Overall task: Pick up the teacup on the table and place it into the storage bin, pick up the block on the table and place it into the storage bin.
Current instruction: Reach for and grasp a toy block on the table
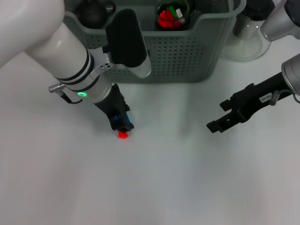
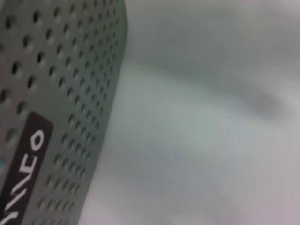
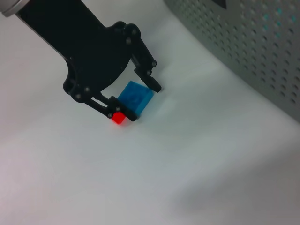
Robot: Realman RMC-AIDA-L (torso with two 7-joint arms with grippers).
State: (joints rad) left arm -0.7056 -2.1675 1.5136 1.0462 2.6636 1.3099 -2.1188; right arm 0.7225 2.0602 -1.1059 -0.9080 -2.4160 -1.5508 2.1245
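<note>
The block [image 3: 136, 97] is blue with a small red piece at one corner and rests on the white table in front of the storage bin [image 1: 187, 56]. My left gripper [image 1: 123, 125] reaches down over it; in the right wrist view its black fingers [image 3: 151, 79] press on two opposite sides of the blue body. In the head view only the block's [image 1: 123, 134] red tip and a bit of blue show under the gripper. A dark round teacup [image 1: 93, 11] lies inside the bin at its front left. My right gripper [image 1: 219, 119] hovers open over the table to the right, holding nothing.
The bin's perforated wall and black label [image 2: 23, 164] fill one side of the left wrist view. A dark-rimmed thing with red and green inside [image 1: 169, 16] also lies in the bin. A clear glass pot [image 1: 246, 40] stands right of the bin.
</note>
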